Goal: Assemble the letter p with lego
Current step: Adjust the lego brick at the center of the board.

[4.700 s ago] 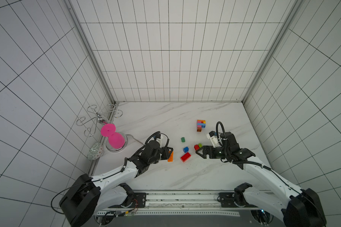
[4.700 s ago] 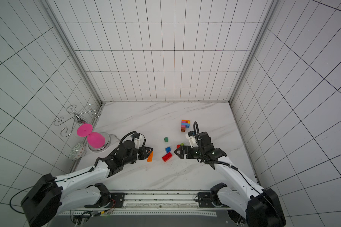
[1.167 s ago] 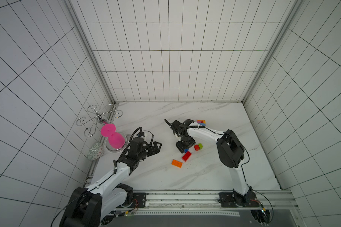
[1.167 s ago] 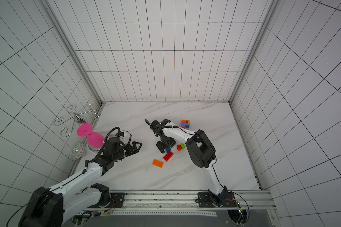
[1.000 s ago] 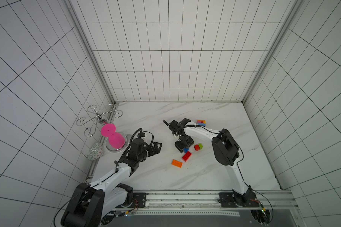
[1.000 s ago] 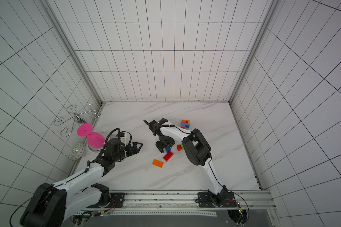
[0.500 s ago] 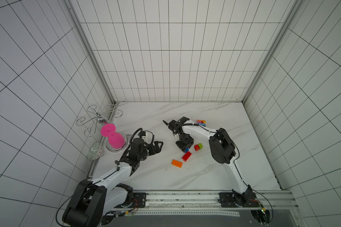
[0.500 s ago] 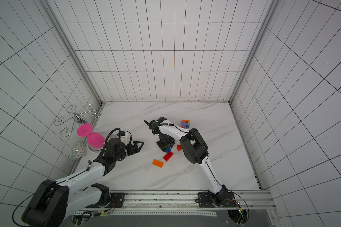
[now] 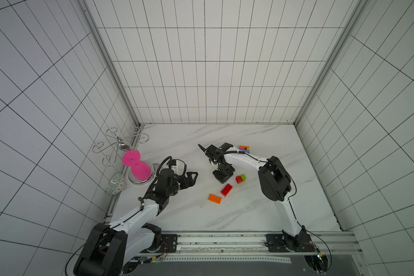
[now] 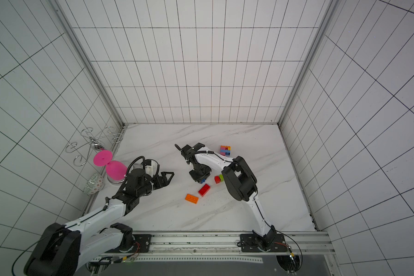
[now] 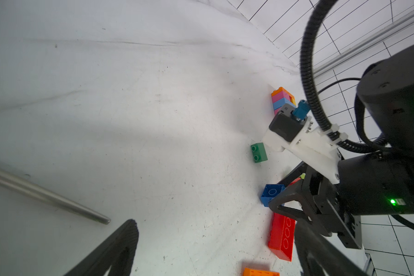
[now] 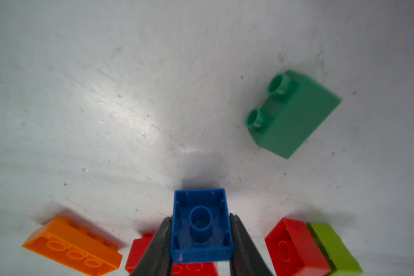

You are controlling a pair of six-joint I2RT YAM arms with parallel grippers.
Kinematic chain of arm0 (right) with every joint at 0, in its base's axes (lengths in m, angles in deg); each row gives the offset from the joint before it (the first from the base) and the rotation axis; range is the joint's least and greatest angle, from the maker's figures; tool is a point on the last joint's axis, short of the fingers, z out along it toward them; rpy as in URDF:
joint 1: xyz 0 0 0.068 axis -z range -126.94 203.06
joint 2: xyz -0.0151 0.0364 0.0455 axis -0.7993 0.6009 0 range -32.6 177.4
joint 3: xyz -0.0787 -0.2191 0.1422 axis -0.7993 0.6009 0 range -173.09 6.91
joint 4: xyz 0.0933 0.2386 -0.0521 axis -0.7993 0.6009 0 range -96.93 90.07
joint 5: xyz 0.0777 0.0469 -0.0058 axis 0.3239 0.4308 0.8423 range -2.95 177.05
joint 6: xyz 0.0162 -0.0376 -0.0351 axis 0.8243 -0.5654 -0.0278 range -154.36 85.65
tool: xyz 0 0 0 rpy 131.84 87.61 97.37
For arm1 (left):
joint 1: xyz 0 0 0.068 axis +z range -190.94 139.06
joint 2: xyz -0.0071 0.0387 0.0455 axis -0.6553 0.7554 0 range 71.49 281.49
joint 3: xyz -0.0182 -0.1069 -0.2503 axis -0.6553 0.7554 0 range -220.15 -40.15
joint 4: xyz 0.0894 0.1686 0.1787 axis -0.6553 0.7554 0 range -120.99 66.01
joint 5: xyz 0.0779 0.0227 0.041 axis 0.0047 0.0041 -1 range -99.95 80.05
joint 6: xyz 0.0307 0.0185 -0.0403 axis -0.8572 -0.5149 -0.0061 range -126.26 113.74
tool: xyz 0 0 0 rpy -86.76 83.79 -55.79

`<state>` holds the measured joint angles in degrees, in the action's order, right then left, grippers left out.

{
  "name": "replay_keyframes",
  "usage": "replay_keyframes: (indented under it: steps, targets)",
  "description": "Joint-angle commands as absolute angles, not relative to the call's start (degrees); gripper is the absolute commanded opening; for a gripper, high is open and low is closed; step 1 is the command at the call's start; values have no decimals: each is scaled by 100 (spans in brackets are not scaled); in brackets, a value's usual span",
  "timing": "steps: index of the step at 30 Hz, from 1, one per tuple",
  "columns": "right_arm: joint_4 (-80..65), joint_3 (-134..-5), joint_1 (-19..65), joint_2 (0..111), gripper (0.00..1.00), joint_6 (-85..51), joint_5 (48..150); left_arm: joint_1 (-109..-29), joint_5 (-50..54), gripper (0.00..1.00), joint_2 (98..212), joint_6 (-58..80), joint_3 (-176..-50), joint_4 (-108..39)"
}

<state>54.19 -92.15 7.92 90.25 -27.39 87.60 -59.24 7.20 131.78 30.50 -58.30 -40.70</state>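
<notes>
My right gripper (image 12: 200,217) points down at the table's middle, shut on a small blue lego brick (image 12: 201,224) whose hollow underside faces the camera; both fingers press its sides. In both top views this gripper (image 9: 224,176) (image 10: 200,175) covers most of the brick. Around it lie a green brick (image 12: 294,114), an orange brick (image 9: 214,198), a long red brick (image 9: 226,190) and a red and lime pair (image 9: 241,178). A stack of joined coloured bricks (image 9: 244,149) sits farther back. My left gripper (image 9: 189,178) hovers open and empty to the left.
A pink hourglass cup (image 9: 136,166) stands on a round base at the left wall, beside a wire rack (image 9: 120,145) and a small patterned object (image 9: 115,186). A metal rod (image 11: 46,196) shows in the left wrist view. The arms' rail (image 9: 225,243) runs along the front edge.
The right gripper's jaws have narrowed onto the blue brick over the last second. The left arm has stayed almost still with its gripper open.
</notes>
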Motion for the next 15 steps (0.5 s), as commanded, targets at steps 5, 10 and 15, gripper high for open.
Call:
replay_keyframes:
  steps: [5,10,15]
  targets:
    - [1941,-7101,578,7465,5,-2960,9029,-5912,525,97,12751,2945,-5676,-4236]
    - [360,-6122,448,7313,6,-3017,9022,-5913,439,97,12558,2929,-5617,-4205]
    - [-635,-5537,361,7426,8,-2956,8977,-5915,392,97,12428,2925,-5589,-4178]
